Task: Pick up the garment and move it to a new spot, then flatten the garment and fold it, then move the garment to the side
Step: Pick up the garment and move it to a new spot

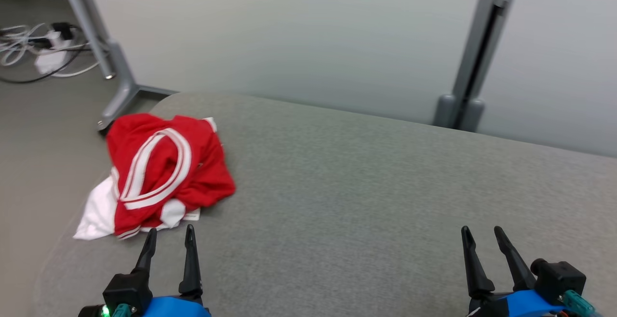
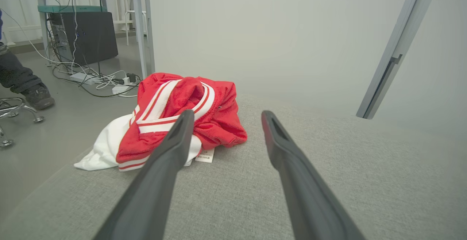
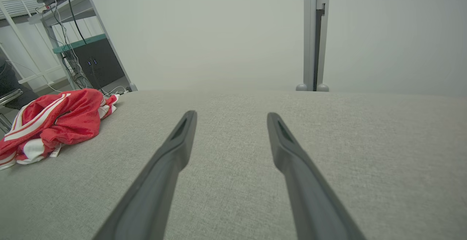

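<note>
A crumpled red garment [image 1: 164, 172] with white stripes and white fabric lies bunched at the left end of the grey table [image 1: 385, 196], its white part hanging over the left edge. My left gripper [image 1: 170, 234] stands open just short of the garment's near side, touching nothing. In the left wrist view the garment [image 2: 175, 119] sits right ahead of the left gripper [image 2: 226, 116], partly behind its left finger. My right gripper [image 1: 482, 232] is open over bare table at the lower right. In the right wrist view the right gripper [image 3: 230, 117] is open, with the garment [image 3: 51, 119] far left.
A grey partition [image 1: 308, 33] runs behind the table, with metal posts [image 1: 470, 61] and a leg [image 1: 103, 47]. Cables and a power strip [image 1: 38, 49] lie on the floor at left. A person's shoe [image 2: 38, 96] and a chair base [image 2: 14, 110] are on the floor.
</note>
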